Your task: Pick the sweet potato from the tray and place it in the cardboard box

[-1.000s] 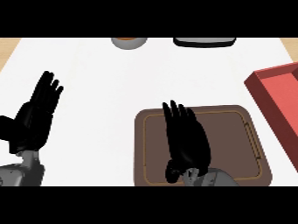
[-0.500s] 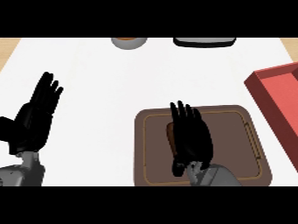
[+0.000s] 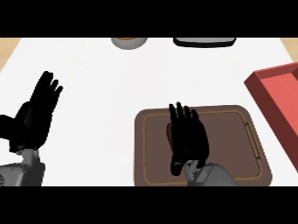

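Note:
A dark brown tray (image 3: 241, 144) lies on the white counter at the lower right. My right hand (image 3: 188, 138) is spread flat over its middle, fingers straight and pointing away from me. A reddish-brown sliver of the sweet potato (image 3: 169, 132) shows at the hand's left edge; the rest of it is hidden under the palm. The red box (image 3: 286, 105) stands at the right edge, beyond the tray. My left hand (image 3: 35, 116) rests open at the left, fingers up, holding nothing.
A grey bowl with an orange inside (image 3: 128, 42) and a flat black and white object (image 3: 203, 42) sit at the counter's far edge. Wooden floor shows past the counter's left and right sides.
My right hand has moved slightly back and lower over the tray, keeping its fingers straight. The left hand has stayed still.

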`<state>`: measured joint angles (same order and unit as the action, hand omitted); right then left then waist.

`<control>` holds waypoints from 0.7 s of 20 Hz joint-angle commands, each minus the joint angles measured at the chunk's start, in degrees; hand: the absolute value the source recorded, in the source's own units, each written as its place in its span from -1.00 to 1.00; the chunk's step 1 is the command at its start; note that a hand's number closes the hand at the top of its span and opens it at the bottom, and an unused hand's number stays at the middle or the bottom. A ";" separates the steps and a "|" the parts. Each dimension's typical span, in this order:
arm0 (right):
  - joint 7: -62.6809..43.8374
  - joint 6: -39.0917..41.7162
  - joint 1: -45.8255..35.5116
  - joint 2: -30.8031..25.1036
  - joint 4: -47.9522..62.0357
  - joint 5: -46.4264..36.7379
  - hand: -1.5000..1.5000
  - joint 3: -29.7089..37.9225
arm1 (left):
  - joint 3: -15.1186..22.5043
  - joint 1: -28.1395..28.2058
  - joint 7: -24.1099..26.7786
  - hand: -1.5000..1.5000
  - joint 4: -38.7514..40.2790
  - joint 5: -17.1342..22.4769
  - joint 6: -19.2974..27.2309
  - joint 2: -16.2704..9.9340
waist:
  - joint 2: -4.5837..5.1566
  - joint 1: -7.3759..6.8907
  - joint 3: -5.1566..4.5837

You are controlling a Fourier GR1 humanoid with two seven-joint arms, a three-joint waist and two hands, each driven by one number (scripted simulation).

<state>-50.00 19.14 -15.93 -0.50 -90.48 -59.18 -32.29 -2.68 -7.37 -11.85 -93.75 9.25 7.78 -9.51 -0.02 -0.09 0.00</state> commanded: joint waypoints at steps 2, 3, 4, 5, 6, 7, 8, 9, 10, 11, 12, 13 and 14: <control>2.53 -1.84 1.19 0.48 2.05 -1.04 -1.00 1.37 | -2.47 0.46 3.87 0.00 4.27 1.16 -3.42 -0.16 | 0.03 0.06 -0.01; 3.29 -1.34 2.46 -0.04 2.21 -1.75 -1.00 0.86 | 1.63 1.62 0.77 0.00 -0.89 -2.22 0.78 2.94 | -0.01 0.03 0.00; -3.23 -6.53 -2.15 0.48 6.76 2.16 -1.00 -3.90 | 0.06 0.70 -0.27 0.00 -1.18 -0.76 -0.89 1.25 | 0.02 -0.22 0.00; 2.68 -3.44 -2.02 0.48 6.36 -0.32 -1.00 2.09 | 0.53 2.88 3.32 0.00 0.21 -1.74 -0.95 2.57 | 0.02 -0.08 0.00; 5.41 -1.45 1.41 -3.30 3.29 0.84 -1.00 3.72 | 0.78 5.60 -0.38 0.00 -5.87 -0.78 -1.15 1.60 | -0.04 -0.11 0.01; 5.23 -4.64 0.04 0.41 7.95 -1.08 -1.00 3.65 | 0.08 3.31 -3.50 0.00 -6.34 -0.54 -0.67 1.19 | -0.01 -0.12 0.01; 4.47 -2.87 -0.61 0.45 7.37 -1.11 -1.00 3.00 | -1.23 1.95 1.06 0.00 0.29 -0.03 -3.22 1.03 | 0.02 -0.01 0.00; 5.74 -2.73 -0.06 0.44 6.47 -1.70 -1.00 4.53 | -2.69 1.22 -1.81 0.00 -2.02 0.31 -2.72 -0.23 | 0.01 0.00 0.00; 7.54 -6.02 1.80 0.25 10.02 -2.90 -1.00 3.00 | -0.43 1.52 -0.74 0.00 -1.98 -1.73 -0.94 1.87 | 0.02 0.00 0.00; 1.61 -5.27 2.84 0.47 5.24 -1.48 -1.00 -1.83 | -0.85 -1.62 -3.92 0.00 -2.26 -0.97 -0.60 1.42 | -0.01 0.06 0.00; 9.43 -7.44 0.46 -0.76 12.63 -2.33 -1.00 4.76 | -1.97 3.60 -1.20 0.00 -3.48 0.69 -2.88 1.05 | 0.03 -0.14 0.00; 5.62 -4.55 0.28 0.47 10.51 -2.20 -1.00 2.62 | -1.35 0.90 -0.21 0.00 -2.09 -1.95 -0.79 1.94 | 0.01 -0.02 0.00; 8.97 -4.19 2.51 -1.44 6.76 -2.09 -1.00 5.13 | -1.56 2.87 -1.40 0.00 -2.92 -0.83 -2.42 1.49 | -0.01 0.04 0.00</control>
<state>-44.01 14.60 -14.87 -0.74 -82.58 -60.87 -29.35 -3.83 -5.58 -12.92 -96.14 8.47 6.14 -8.15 -0.02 -0.12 0.00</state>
